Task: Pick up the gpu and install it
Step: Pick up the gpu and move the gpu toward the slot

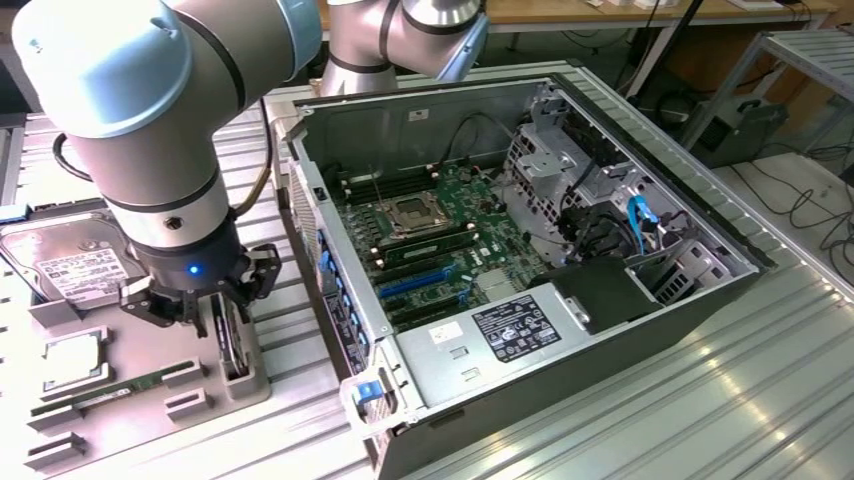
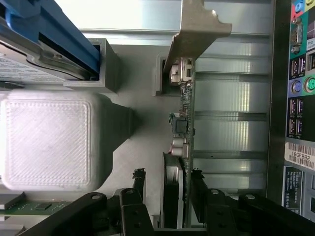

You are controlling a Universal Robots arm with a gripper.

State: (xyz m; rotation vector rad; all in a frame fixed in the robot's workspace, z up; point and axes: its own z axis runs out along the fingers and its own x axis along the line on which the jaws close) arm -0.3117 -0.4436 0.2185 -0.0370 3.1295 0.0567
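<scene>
The gpu (image 1: 236, 352) stands on edge in a slot of the grey parts holder (image 1: 200, 400), at the exterior view's left of the open computer case (image 1: 534, 250). In the wrist view the gpu (image 2: 186, 113) shows edge-on as a thin dark card, with its silver bracket (image 2: 194, 29) at the far end and the fan side facing one finger. My gripper (image 1: 220, 322) is lowered over the card, and the gripper (image 2: 168, 176) straddles it, open. One fingertip (image 2: 198, 178) is close against the card's bare face. The other fingertip (image 2: 139, 178) stands apart from the fan side.
On the holder lie a silver hard drive (image 1: 80, 265), a processor (image 1: 67, 360) and a green memory stick (image 1: 114, 392). The motherboard's blue and black slots (image 1: 414, 285) lie open inside the case. The case's rear port panel (image 2: 300, 98) is close beside the holder.
</scene>
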